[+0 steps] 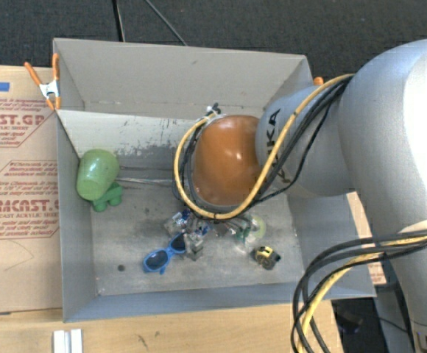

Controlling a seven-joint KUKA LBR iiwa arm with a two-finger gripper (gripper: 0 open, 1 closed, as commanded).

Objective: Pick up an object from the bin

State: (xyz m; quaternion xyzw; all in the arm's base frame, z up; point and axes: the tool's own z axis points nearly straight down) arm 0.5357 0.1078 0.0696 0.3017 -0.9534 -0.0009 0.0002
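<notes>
Your gripper (191,235) is hanging over the blue sunglasses (157,259), its opening impossible to tell; you're facing light, slick plastic, probably best pinched at the bridge.

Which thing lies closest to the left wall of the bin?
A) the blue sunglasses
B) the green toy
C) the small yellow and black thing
B: the green toy sits right by the left wall of the bin, while the blue sunglasses and the small yellow and black thing lie further to the right.
</notes>
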